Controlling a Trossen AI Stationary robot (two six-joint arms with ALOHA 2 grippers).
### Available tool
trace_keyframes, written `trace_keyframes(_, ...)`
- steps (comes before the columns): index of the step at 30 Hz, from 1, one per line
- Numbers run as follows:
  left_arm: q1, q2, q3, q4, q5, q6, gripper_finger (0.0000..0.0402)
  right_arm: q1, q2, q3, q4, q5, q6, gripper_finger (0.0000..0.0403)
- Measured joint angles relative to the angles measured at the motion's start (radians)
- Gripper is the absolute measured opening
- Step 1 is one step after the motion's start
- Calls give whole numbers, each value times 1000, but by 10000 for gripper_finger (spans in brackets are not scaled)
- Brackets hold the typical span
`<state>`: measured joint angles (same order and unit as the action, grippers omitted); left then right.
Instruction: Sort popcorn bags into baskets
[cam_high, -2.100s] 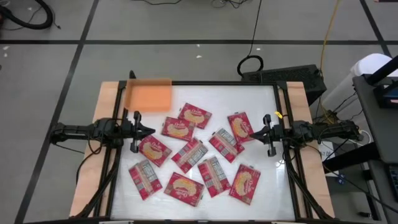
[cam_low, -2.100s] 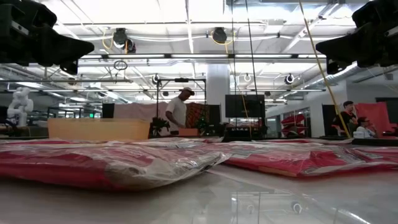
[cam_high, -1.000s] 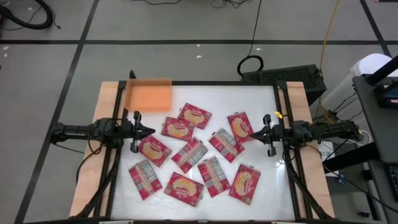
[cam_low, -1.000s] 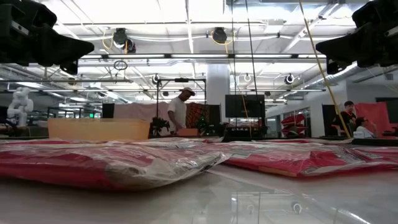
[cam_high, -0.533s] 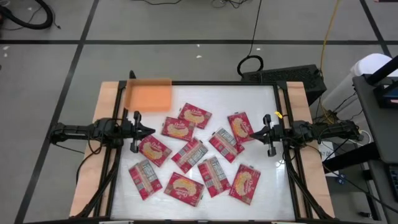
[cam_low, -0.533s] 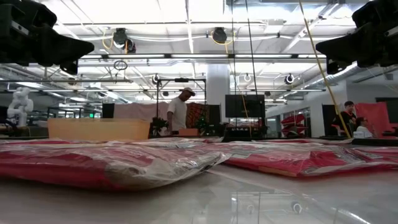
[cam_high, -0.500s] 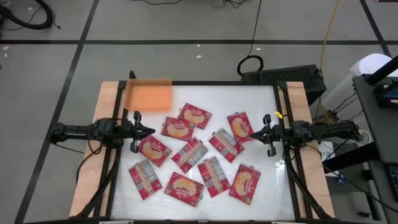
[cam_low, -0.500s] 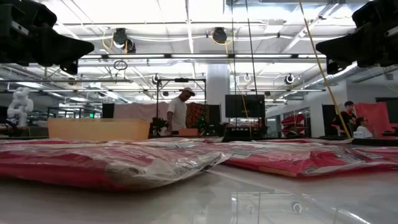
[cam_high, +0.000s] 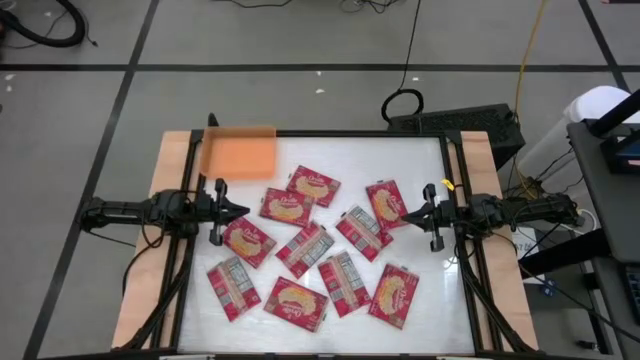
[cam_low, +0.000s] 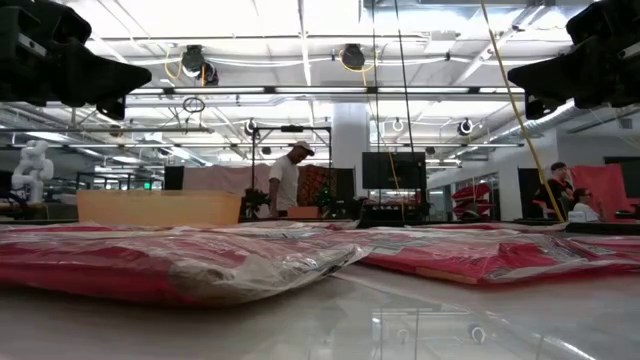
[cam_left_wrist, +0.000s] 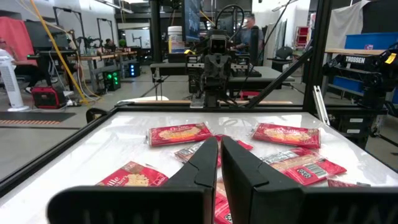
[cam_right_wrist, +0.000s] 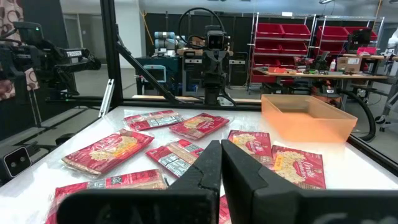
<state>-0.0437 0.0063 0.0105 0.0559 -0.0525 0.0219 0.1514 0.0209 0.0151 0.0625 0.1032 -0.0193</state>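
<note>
1. A shallow orange plastic rectangular basket (cam_high: 239, 153) sits at the far left corner of the glossy white table (cam_high: 430, 160). Nothing lies in it, so the sorting appears not yet begun.
2. 10 flat red rectangular popcorn bags (cam_high: 305, 248) with yellow printed panels lie scattered on the table, all outside the basket. The closest to it are 2 bags just beside its right near corner (cam_high: 313, 185).
3. The left gripper (cam_high: 243, 210), dark with 2 fingers, hovers on the near side of the basket, above the table's left edge. Its fingers are together and hold nothing.
4. The right gripper (cam_high: 402, 220) hovers well apart from the basket, at the table's right edge. Its fingers are also together and empty.
5. To start well, the left arm would probably take the bag nearest the basket first. Its fingers must part before descending.
6. The bags look thin and slippery. Pinching a raised edge should grip better than pressing flat.
</note>
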Motion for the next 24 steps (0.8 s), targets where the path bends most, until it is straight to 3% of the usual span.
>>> trace_keyframes(14, 0, 0, 0, 0, 0, 0, 26, 0, 0, 0, 0, 0, 0, 6)
trace_keyframes(19, 1, 0, 0, 23, -9, 116, 26, 0, 0, 0, 0, 0, 0, 6)
trace_keyframes(24, 1, 0, 0, 25, -9, 112, 26, 0, 0, 0, 0, 0, 0, 6)
